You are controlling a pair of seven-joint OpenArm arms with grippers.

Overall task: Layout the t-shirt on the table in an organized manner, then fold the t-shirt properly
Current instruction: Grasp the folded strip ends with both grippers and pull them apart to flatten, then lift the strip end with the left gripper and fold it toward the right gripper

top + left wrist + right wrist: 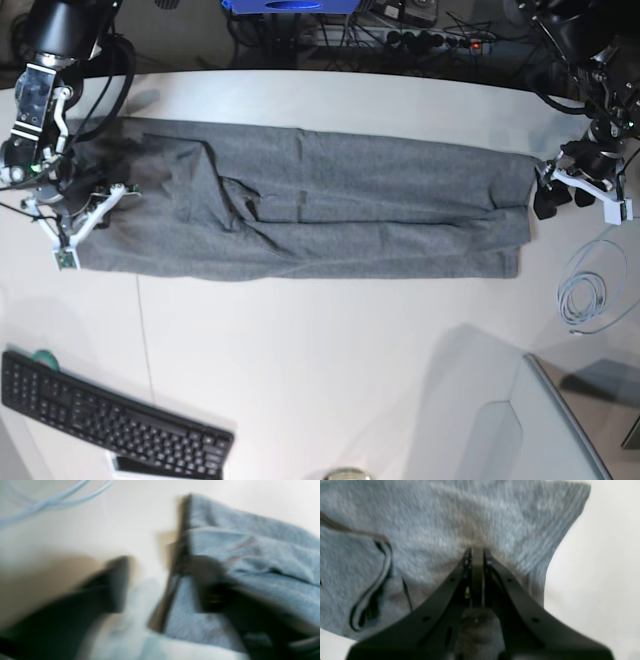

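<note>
While much of the left wrist view is lost to blur, the left gripper (pixel 160 585) is seen with jaws spread at the hem end of the t-shirt (pixel 320 205), which is stretched lengthwise along the table's (pixel 330 350) far edge. The right gripper (pixel 477 552) is pressed together over the cloth's opposite end. A keyboard (pixel 110 415) is cut off at the near corner.

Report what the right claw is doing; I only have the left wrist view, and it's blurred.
Observer: The right claw is shut, hovering over the t-shirt at the end opposite yours.
Operator: Describe the shirt's overall shape.
Observer: It lies as one long band across the table, folded lengthwise.
Operator: Name anything else on there.
Observer: A black keyboard sits near the front corner, apart from the cloth.
</note>
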